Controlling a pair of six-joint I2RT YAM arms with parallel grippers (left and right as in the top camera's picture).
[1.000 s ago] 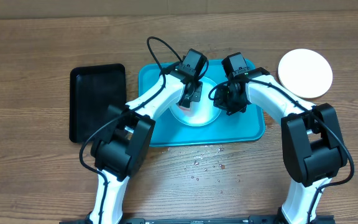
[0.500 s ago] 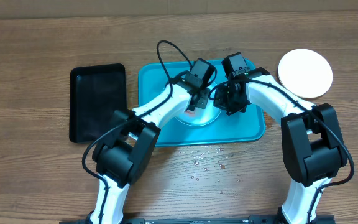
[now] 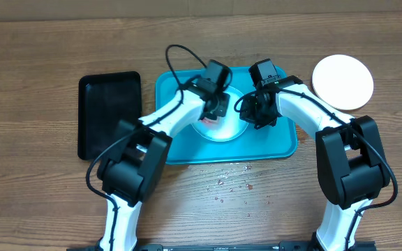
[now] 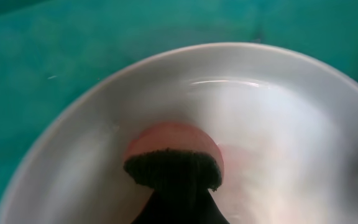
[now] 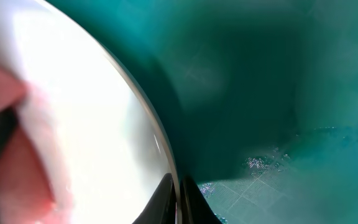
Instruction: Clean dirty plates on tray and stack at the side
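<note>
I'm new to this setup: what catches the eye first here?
Both arms meet over the turquoise tray at the table's centre, where the left tool presses a pink sponge into a plate while the right tool pinches that plate's rim. A second white plate sits alone on the table at far right, and a black tray lies left.

Two trays: one turquoise tray [image 3: 278, 143] and one black tray [image 3: 109, 115] just left of it. Two plates: one pale plate [image 3: 230, 130] on the turquoise tray, one white plate [image 3: 343, 82] off its right far corner; whether others lie beneath that one cannot be told. One sponge [image 4: 173, 158], pink with a dark face, over the tray. Two arms, left arm [image 3: 162, 115] and right arm [image 3: 306, 108], each with one gripper, left gripper [image 3: 213, 115] and right gripper [image 3: 245, 113], both over the tray. Droplets [image 3: 232, 183] just in front of the tray, too small to count
</note>
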